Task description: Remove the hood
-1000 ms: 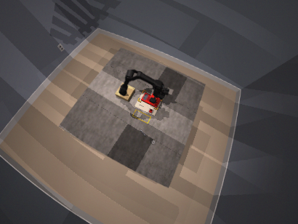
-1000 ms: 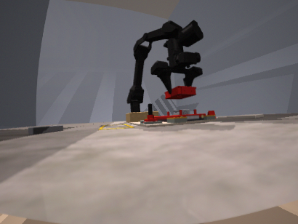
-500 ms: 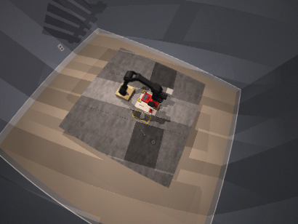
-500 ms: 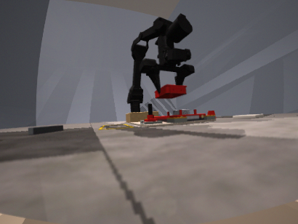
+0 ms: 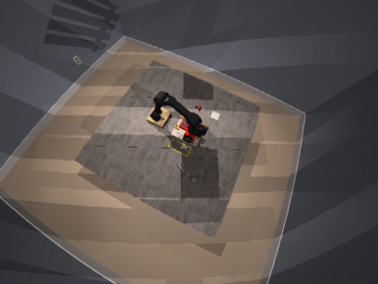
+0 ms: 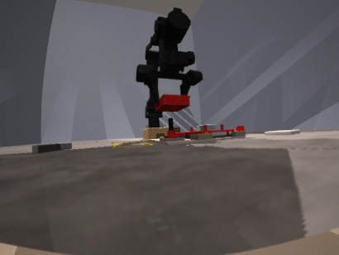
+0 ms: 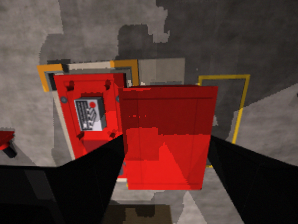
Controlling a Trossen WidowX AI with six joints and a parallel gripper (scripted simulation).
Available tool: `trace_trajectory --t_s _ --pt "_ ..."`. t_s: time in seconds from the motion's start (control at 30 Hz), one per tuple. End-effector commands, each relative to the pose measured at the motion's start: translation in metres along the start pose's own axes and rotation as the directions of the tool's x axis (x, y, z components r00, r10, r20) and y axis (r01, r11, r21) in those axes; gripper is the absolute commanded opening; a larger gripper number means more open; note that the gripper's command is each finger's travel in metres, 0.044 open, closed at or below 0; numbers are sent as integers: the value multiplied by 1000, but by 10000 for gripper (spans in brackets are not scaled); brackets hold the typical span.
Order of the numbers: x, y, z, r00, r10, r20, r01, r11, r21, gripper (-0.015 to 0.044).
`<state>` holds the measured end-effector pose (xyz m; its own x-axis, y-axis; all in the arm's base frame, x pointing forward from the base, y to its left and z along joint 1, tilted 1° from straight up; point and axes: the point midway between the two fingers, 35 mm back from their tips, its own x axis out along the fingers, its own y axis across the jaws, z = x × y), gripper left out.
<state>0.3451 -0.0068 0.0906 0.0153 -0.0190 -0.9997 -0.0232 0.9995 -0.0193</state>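
Observation:
The red hood is a flat, shallow red box. It hangs in the air, clear above the car's level in the exterior view. My gripper is shut on the hood's two sides. The red toy car lies low on its pale base. Its grey engine block is uncovered in the wrist view, where the hood overlaps the car's right edge. The marked area's yellow outline lies on the table beside the car's base, partly hidden behind the hood and a finger in the wrist view.
A black post stands up from a red foot below the hood. A white slab and a small red part lie beyond the car. A grey tool and a grey ring lie past the outline.

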Motion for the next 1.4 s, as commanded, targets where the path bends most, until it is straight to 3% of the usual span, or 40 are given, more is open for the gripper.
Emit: trace_trajectory --t_s 0.0,0.77,1.37 --pt "-3 -18 -3 1000 0 10 0 1000 -4 0" --pt "-6 -107 -38 1000 -9 10 9 1000 -3 0" --pt "3 -111 -39 1000 -9 10 9 1000 -3 0"
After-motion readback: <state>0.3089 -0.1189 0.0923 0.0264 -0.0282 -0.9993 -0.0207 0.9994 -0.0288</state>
